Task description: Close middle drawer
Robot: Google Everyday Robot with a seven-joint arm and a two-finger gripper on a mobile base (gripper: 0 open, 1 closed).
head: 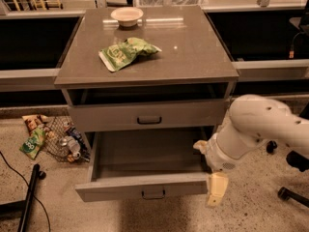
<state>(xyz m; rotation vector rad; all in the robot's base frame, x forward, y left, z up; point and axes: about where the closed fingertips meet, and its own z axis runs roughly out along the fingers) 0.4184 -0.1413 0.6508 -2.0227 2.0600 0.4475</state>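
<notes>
The middle drawer (145, 186) is pulled far out of the grey cabinet (145, 57); it is wide, shallow and empty, with a small dark pull handle (153, 194) on its flat front. The top drawer (148, 116) above it is pushed in. The lowest drawer is hidden under the open one. My gripper (217, 189), cream-coloured on a white arm (256, 127), hangs pointing down at the right end of the open drawer's front, touching or very nearly touching that corner.
A green snack bag (126, 53) and a white bowl (127, 16) lie on the cabinet top. A wire basket with packets (60, 141) sits on the floor at the left. A black pole (29, 197) lies at lower left. A chair base (289, 195) stands at the right.
</notes>
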